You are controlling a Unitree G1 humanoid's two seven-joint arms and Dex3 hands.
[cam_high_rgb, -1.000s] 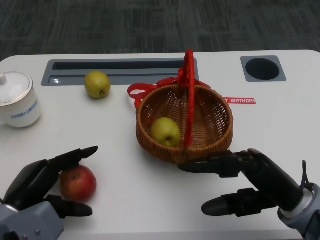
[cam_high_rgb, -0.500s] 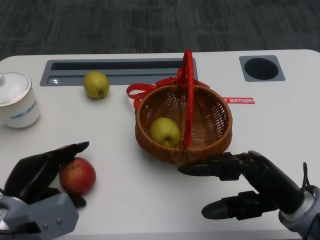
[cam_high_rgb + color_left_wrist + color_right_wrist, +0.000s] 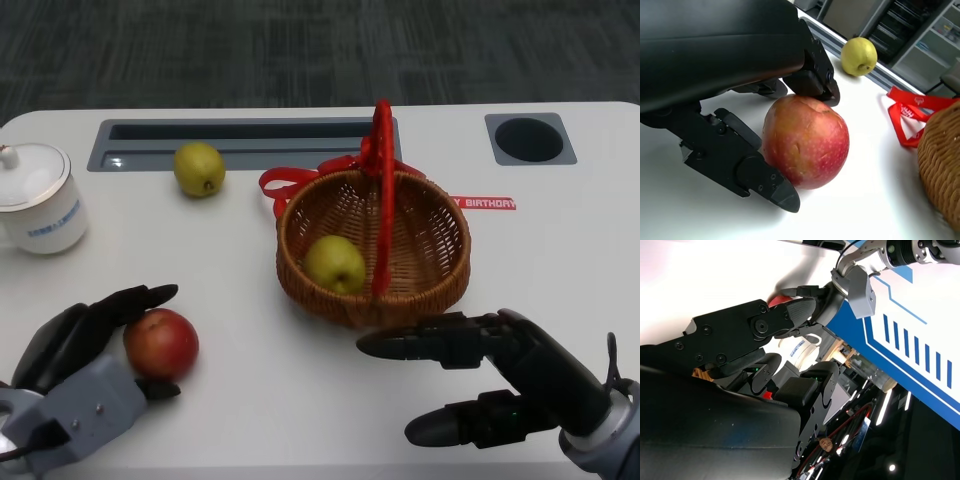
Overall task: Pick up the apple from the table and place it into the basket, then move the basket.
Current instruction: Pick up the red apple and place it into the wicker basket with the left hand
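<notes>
Right now the red apple (image 3: 160, 343) sits on the white surface (image 3: 240, 400), cupped by the left robot hand (image 3: 75, 350): one finger lies over its top and the thumb presses low against its near side, as the left wrist view shows, so I judge it gripped though not yet lifted. The right robot hand (image 3: 490, 385) hovers released, fingers spread and holding nothing, just short of the wicker basket (image 3: 440, 215).

The hold looks shallow. The apple is round and smooth, and contact seems confined to the fingertips, so a quick lift could roll it out sideways onto the surface. A firmer wrap before raising would likely help.

Beyond the left robot hand, toward the right one, the basket already holds a green apple (image 3: 335, 263), and its upright red handle (image 3: 381, 200) crosses the opening. An apple brought across from the left would have to clear the rim and drop on the near side of that handle, or it may knock it or bump the fruit inside. A red ribbon (image 3: 285, 185) trails behind the basket. Farther out lie a yellow-green fruit (image 3: 198, 168) and a lidded white cup (image 3: 38, 200), both well clear of the likely path.
</notes>
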